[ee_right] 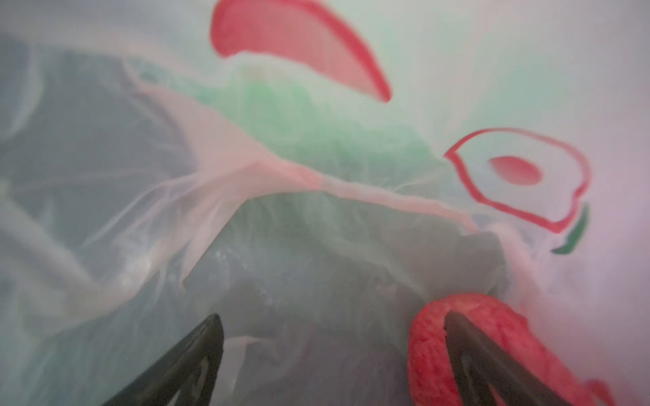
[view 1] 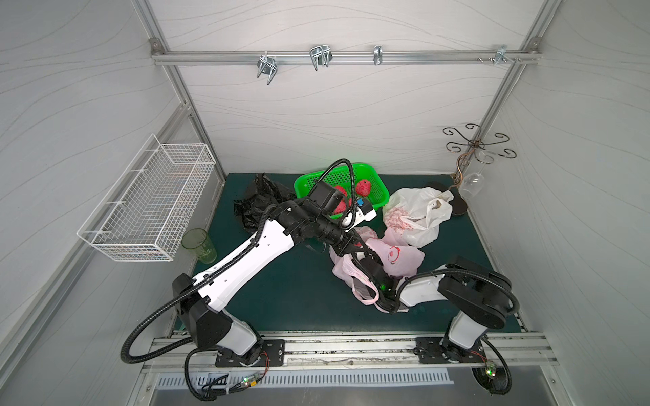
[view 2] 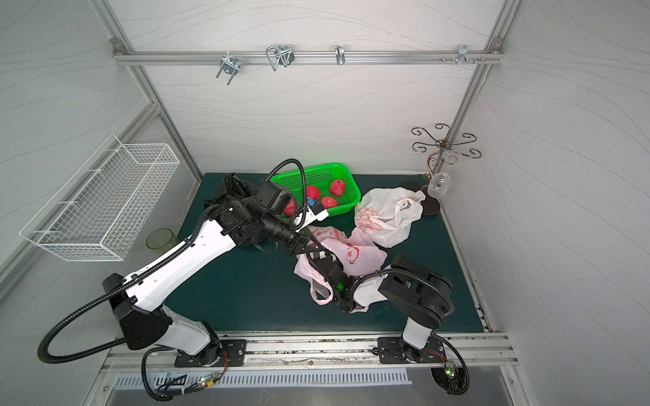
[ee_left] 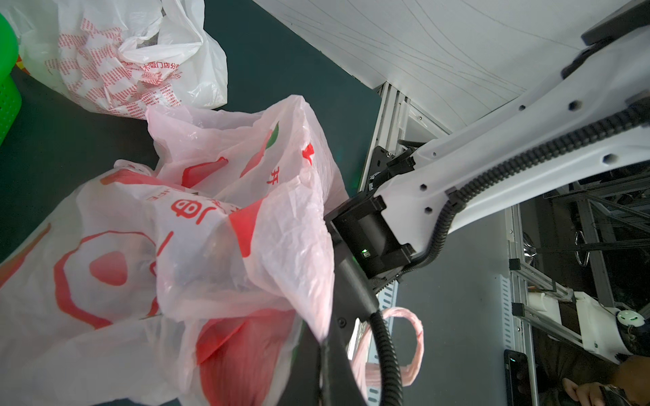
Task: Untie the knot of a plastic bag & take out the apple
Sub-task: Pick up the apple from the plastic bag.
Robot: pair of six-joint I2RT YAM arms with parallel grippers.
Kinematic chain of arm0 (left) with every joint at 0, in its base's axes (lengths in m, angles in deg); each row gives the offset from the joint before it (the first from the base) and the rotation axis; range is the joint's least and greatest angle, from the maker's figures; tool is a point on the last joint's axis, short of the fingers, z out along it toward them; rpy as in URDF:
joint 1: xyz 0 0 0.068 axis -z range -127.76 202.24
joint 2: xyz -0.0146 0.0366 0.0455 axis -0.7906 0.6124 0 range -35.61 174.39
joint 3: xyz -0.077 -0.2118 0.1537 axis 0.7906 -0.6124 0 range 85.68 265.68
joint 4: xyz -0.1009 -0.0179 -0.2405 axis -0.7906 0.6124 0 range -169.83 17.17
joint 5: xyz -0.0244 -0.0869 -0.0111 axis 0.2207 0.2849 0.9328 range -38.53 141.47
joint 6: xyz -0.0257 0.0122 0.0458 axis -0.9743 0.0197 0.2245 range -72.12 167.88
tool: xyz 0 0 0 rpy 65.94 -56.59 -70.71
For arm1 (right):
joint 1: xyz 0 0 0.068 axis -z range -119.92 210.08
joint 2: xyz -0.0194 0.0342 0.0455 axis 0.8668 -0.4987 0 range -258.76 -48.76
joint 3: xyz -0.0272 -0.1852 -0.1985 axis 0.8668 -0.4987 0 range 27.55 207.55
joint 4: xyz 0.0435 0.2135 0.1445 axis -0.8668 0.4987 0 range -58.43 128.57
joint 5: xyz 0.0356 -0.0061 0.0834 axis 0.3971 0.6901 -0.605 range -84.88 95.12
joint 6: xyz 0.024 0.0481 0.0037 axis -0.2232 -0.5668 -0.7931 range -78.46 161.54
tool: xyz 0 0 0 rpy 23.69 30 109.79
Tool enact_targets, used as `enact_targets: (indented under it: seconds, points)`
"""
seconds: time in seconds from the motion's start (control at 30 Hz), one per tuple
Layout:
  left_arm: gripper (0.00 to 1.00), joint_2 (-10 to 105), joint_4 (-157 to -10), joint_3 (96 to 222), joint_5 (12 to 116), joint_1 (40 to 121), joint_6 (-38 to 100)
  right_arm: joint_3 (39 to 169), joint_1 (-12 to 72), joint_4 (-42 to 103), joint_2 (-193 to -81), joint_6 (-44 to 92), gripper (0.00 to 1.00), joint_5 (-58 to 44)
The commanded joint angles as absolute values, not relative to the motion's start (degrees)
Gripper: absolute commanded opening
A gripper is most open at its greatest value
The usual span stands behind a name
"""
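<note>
Pink plastic, thin and printed in red, makes up the pink bag [view 1: 397, 258]. It lies on the mat [view 1: 281, 281] just in front of the green basket [view 1: 373, 175], touching nothing in it. The left gripper [view 1: 365, 250] has its jaws together on the bag's rim, on the side nearer the basket. I judge this is to keep the mouth lifted and open for the other arm.

The right gripper [ee_right: 330, 316] is inside the bag with its jaws wide apart, clamped on nothing. The apple [ee_right: 427, 337] is also in the bag, under one finger rather than centred between the two, so the grasp looks not yet lined up.

The bag's long axis runs from the basket toward the right arm [view 1: 420, 290]. Its mouth faces away from the basket, and the handle loops [view 1: 362, 293] trail that way. The apple looks round, and I cannot tell which way its stem points.
</note>
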State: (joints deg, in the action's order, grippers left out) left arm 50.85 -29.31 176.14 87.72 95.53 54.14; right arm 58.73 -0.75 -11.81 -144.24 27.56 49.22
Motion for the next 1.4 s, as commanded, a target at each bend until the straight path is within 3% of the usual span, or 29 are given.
enact_targets:
  seconds: [0.0, 0.2, 0.27, 0.5, 0.83, 1.07, 1.2, 1.37]
  points:
    - [0.00, 52.5, -28.6, 178.8, 83.5, 95.7, 54.5, 59.4, -0.6, -7.7, -139.0, 26.6, 0.99, 54.0]
    - [0.00, 55.1, -26.6, 180.5, 76.0, 95.8, 52.8, 71.7, 1.3, 31.6, -134.0, 8.3, 0.99, 63.4]
    - [0.00, 55.3, -26.6, 180.5, 76.7, 95.8, 52.7, 73.2, 3.1, 35.4, -134.9, 7.1, 0.99, 63.3]
    - [0.00, 54.4, -27.4, 180.0, 79.3, 95.8, 52.8, 68.9, 11.4, 25.0, -137.2, 8.1, 0.99, 46.8]
    - [0.00, 53.8, -27.8, 180.0, 82.7, 95.8, 52.6, 71.1, 13.2, 19.0, -142.8, 13.2, 0.99, 50.9]
    - [0.00, 53.9, -27.6, 180.2, 83.6, 95.8, 52.5, 71.4, 16.3, 10.8, -148.0, 15.3, 0.99, 41.7]
    - [0.00, 53.8, -27.6, 180.2, 83.4, 95.8, 52.6, 72.0, 16.8, 10.9, -150.0, 14.1, 0.93, 39.4]
    - [0.00, 53.7, -27.6, 180.1, 83.3, 95.7, 52.6, 71.2, 16.8, 10.7, -149.9, 12.7, 0.78, 38.3]
